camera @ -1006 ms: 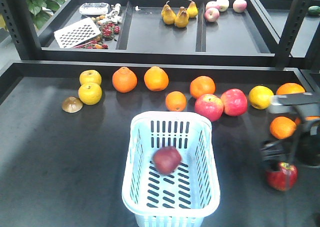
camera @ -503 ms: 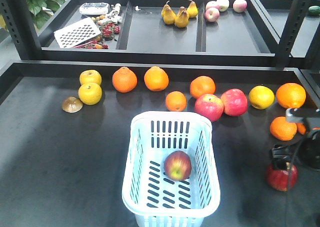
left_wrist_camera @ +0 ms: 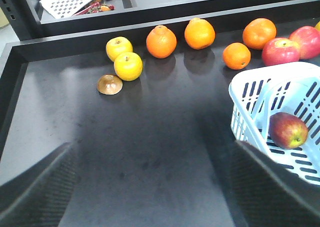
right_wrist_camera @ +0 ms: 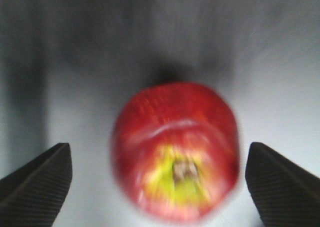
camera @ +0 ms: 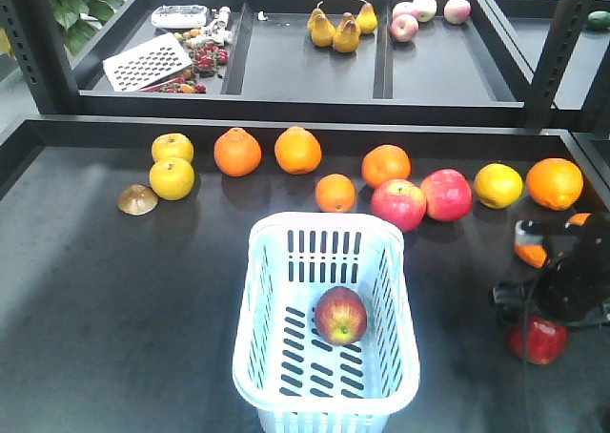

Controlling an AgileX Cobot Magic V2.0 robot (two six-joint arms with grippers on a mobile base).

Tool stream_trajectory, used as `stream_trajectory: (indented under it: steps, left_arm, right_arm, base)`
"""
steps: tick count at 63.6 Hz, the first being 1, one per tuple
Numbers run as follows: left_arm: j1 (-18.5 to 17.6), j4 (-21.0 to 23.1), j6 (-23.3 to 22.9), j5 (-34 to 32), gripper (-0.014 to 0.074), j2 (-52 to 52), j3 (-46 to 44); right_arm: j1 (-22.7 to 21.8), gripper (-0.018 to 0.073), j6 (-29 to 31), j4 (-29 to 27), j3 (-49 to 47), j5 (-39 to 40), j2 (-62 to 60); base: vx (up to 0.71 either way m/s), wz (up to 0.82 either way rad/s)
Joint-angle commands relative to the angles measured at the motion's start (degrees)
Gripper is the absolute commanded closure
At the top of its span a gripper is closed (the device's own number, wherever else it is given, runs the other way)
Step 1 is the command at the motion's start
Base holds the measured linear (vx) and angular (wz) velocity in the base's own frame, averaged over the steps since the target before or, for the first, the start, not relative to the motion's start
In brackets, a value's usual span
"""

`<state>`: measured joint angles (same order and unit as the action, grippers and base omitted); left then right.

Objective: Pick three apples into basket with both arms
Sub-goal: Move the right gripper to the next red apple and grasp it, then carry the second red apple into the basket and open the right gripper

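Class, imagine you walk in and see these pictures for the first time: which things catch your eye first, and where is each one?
The pale basket stands front and centre on the dark table, with one dark red apple lying on its slotted floor. At the table's right edge the right claw hangs open over a second apple, its fingers wide on either side and not touching it. Behind the basket runs a bright row of oranges and yellow fruit.
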<state>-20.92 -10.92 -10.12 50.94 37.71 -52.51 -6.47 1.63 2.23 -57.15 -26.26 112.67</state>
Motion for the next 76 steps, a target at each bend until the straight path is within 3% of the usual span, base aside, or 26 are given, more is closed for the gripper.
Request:
stream_trajectory:
  steps: [1, 11, 24, 33, 45, 58, 65, 76]
  left_arm:
    - [0.1, -0.4, -0.4, -3.2, 0.0006, 0.1, -1.4]
    - [0.1, -0.4, -0.4, -3.2, 0.0006, 0.1, -1.4]
    - [0.1, -0.4, -0.4, -3.2, 0.0006, 0.1, -1.4]
    - [0.1, -0.4, -0.4, -3.2, 0.0006, 0.1, -1.4]
    - [0.1, -0.4, -0.4, -3.2, 0.0006, 0.1, -1.4]
    - [0.1, -0.4, -0.4, -3.2, 0.0006, 0.1, -1.4]
    - [0.1, -0.4, -0.4, -3.2, 0.0006, 0.1, -1.4]
    - [0.1, -0.4, -0.4, -3.2, 0.0006, 0.1, -1.4]
  right_arm:
    - [-0.4, -0.0091, -0.1, 0.6, -1.5, 1.2, -0.1]
    - [-0.4, -0.0026, -0.7, 0.6, -1.5, 1.6, 1.8]
    - [-0.4, 0.0220, -1.2, 0.5, -1.5, 1.8, 0.9]
    - [-0.4, 0.0321, -1.0, 0.6, -1.5, 1.2, -2.6]
    - [-0.2, 0.0322, -0.5, 0.0, -0.8, 0.3, -11.7]
    - [1.5, 0.0318, 0.1, -3.5, -0.8, -6.4, -25.1]
    - [5.5, 0.0316, 0.1, -4.0, -0.8, -10.7, -31.5]
    - [16.0, 0.0315, -0.1, -5.4, -0.8, -17.2, -39.4]
  base:
    - [0.00, 0.00]
    - [0.00, 0.00]
    - [0.00, 0.00]
    - [0.00, 0.00]
    - [0.00, 0.00]
    - [0.00, 0.00]
    - [0.00, 0.00]
    - [0.00, 0.00]
